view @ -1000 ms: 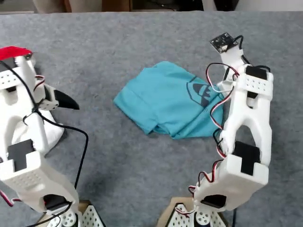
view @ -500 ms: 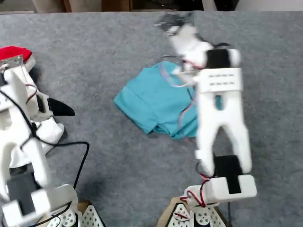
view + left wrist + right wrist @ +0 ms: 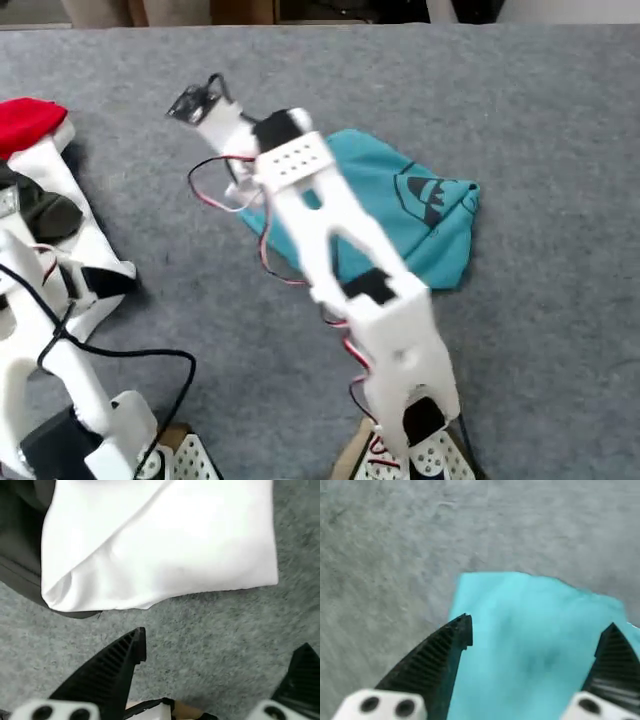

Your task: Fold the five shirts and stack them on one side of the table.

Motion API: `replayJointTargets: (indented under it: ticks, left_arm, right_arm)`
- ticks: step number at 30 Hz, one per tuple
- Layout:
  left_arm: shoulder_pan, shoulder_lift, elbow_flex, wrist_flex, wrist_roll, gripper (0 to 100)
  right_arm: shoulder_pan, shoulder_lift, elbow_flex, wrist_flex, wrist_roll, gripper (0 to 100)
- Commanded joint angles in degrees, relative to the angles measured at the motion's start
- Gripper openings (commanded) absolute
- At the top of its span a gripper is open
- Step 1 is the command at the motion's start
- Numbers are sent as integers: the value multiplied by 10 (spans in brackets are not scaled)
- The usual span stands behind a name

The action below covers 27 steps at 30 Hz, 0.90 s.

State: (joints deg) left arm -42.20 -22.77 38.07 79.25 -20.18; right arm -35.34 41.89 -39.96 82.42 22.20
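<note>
A teal shirt lies crumpled and partly folded in the middle of the grey table. The right arm stretches across it to its left edge. In the right wrist view my right gripper hangs open above the teal shirt's edge, holding nothing. At the table's left side a folded white shirt rests on a dark shirt, with a red shirt behind them. My left gripper is open just beside the white shirt, with one black finger showing from above.
Grey felt covers the whole table. Bare felt spreads to the right of the teal shirt and along the far edge. The arm bases stand at the near edge, with loose cables trailing beside the left arm.
The right arm has swung from the teal shirt's right side across to its left edge. The left arm has shifted toward the near edge, beside the stack.
</note>
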Motion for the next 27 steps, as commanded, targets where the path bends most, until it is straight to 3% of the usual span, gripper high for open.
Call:
replayJointTargets:
  ticks: [1,9,17,27]
  left_arm:
    - [-22,-20,18,-28,-7,434]
    - [-28,-23,42,-42,-7,434]
    - [-25,-23,41,-45,-6,434]
    - [-2,-19,44,-44,-4,434]
  right_arm:
    - [-18,87,-128,32,-7,375]
    - [-19,269,-366,134,-6,348]
    - [19,362,-522,161,-6,8]
    - [166,361,-547,164,-2,5]
